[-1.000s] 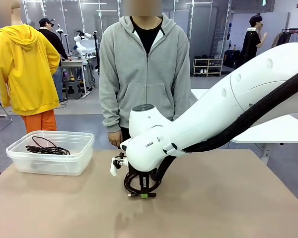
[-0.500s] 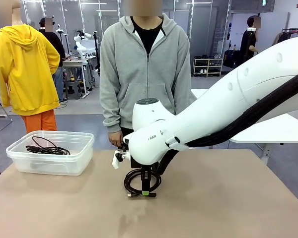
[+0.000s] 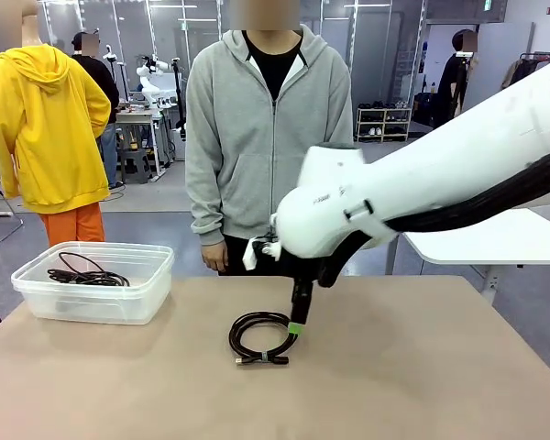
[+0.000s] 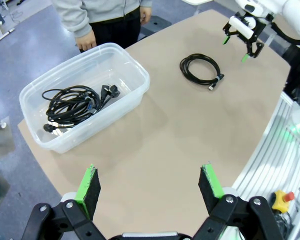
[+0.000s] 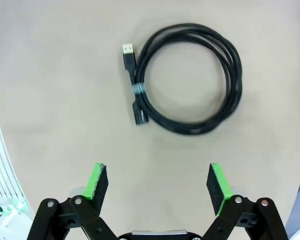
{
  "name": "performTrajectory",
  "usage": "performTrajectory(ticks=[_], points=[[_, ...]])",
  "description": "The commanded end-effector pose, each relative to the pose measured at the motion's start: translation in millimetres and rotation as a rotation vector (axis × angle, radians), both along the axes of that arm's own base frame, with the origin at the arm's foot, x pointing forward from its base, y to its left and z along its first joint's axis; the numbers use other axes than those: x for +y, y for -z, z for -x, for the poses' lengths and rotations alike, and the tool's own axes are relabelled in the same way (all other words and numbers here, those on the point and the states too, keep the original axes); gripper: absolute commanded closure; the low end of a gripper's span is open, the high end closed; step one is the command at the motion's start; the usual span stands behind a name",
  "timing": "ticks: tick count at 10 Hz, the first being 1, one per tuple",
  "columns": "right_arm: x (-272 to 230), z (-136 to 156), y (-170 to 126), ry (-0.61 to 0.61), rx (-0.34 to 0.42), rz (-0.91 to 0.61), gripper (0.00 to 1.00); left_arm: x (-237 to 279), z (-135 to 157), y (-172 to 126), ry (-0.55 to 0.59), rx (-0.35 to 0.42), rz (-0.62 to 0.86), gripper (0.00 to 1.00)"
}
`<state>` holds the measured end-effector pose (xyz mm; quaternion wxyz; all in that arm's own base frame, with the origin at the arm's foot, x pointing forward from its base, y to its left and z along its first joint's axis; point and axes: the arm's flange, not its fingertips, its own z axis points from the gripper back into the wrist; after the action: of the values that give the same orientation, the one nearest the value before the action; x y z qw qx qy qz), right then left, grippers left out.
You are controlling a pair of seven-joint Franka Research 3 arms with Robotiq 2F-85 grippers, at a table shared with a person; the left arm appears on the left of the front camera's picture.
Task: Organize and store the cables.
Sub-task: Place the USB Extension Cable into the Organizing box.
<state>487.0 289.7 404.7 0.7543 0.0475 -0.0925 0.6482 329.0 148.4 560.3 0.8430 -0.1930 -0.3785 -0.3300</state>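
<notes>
— Starting with the biggest thing: what carries it all?

— A tan counter (image 3: 422, 376); the right arm (image 3: 422, 197) reaches in over it from the right side, and a person in a grey hoodie (image 3: 268, 137) stands at the far edge, hands down by the sides.

— And on the counter?

— A clear plastic bin (image 3: 93, 295) sits toward the left end; inside it lies a loose bundle of black cables (image 4: 72, 106), plug ends visible in the left wrist view; the bin is well apart from the arm.

— Where is the other cable?

— A coiled cable (image 3: 261, 337) lies flat on the bare counter near the middle, clear of the bin; it is a round coil tied by a small pale band (image 5: 137, 89), with a plug end (image 5: 127, 52) sticking out beside the band.

— What of the jaws?

— The right gripper (image 5: 157, 185) hangs over the counter just beside the coil, jaws released and spread wide, nothing between the green pads (image 5: 96, 181); from the front one pad tip is level with the coil's right rim, whether touching I cannot tell; the left gripper (image 4: 150, 185) is high over the near corner, jaws likewise released, holding nothing.
</notes>
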Motion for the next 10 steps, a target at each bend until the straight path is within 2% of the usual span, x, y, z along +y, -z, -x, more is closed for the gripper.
performTrajectory(ticks=[1,3,5,8,10], points=[[-57.0,19.1,-13.1,-0.029,0.027,-0.096,0.0,0.8,-1.5,-2.1,0.005,0.0,0.002,0.0],[-113.7,32.4,-26.5,-0.037,0.056,-0.156,0.0,0.8,-1.5,-2.1,0.005,0.0,0.002,0.0],[-174.6,53.7,-37.2,-0.019,0.044,-0.204,0.0,0.8,-1.5,-2.1,0.005,0.0,0.002,0.0],[-250.8,65.1,-36.3,0.019,-0.015,-0.299,0.0,0.8,-1.5,-2.1,0.005,0.0,0.002,0.0],[-296.4,87.0,-37.5,0.018,-0.06,-0.392,0.0,0.8,-1.5,-2.1,0.005,0.0,0.002,0.0]])
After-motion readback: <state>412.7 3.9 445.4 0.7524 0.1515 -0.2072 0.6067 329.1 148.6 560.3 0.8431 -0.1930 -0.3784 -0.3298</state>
